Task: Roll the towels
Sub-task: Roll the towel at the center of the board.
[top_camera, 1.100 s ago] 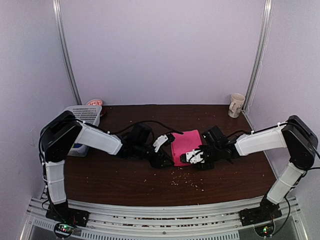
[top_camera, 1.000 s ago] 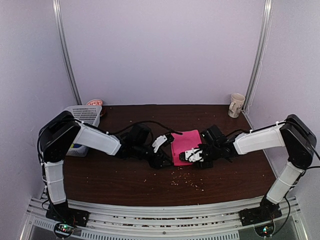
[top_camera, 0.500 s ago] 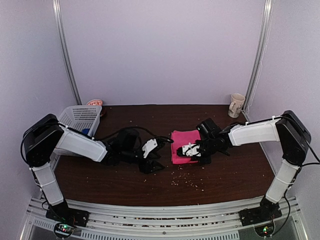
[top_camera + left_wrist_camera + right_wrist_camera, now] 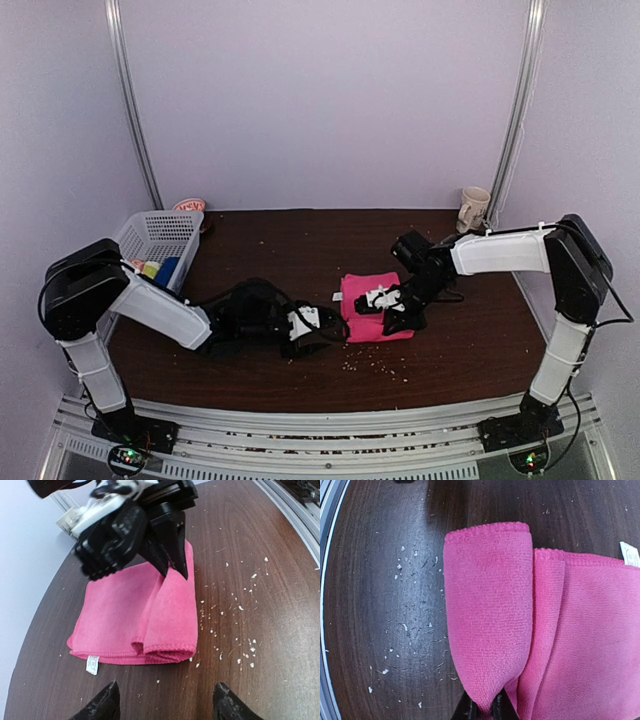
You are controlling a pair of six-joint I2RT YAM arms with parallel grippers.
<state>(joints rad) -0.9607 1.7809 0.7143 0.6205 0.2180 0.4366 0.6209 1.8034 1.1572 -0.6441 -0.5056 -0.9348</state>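
A bright pink towel (image 4: 365, 296) lies partly rolled on the dark wooden table (image 4: 270, 235), with a thick fold along its near edge. My right gripper (image 4: 392, 312) is shut on that fold's right end; in the right wrist view the pink towel (image 4: 490, 605) bulges out from between the right gripper (image 4: 485, 709). The left wrist view shows the towel (image 4: 130, 615) partly rolled with a white tag, and the right gripper (image 4: 175, 562) pinching its far end. My left gripper (image 4: 165, 706) is open and empty, low over the table just left of the towel. In the top view the left gripper (image 4: 318, 324) sits beside the towel's left edge.
A white lattice basket (image 4: 160, 235) with coloured items stands at the back left, a red-and-white cup (image 4: 188, 206) behind it. A cream mug (image 4: 473, 210) is at the back right corner. Pale crumbs (image 4: 375, 365) lie near the towel. A metal rail (image 4: 320, 420) runs along the front edge.
The right gripper has shut on the towel's near fold and swung over it. The left arm has drawn back to the left, away from the towel, and opened wider.
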